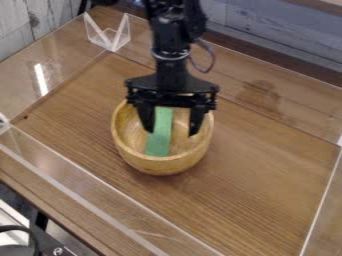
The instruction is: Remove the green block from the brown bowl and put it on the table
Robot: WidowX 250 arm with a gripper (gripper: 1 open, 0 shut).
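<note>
Wide open and holding nothing, the claw point(171, 112) hung over the brown bowl point(163, 160), its fingers straddling the green block point(162, 132) that lay inside. By my reckoning nothing was done yet: gripping, lifting and setting it on the table point(254, 190) all remained.

We take this for a robotics lab or test bench rather than a home. A black robot arm point(171, 40) reaches down over a dark wood-grain table point(254, 170) that is fenced in by clear acrylic walls point(27, 150), an enclosure built to keep things inside a work cell. A small clear acrylic stand point(104, 32) sits at the far edge. Behind it we see pale plank-like boarding point(267, 20), perhaps a wall or a backdrop; the view is too coarse to say. Dark cables point(16, 240) hang below the near corner.
</note>
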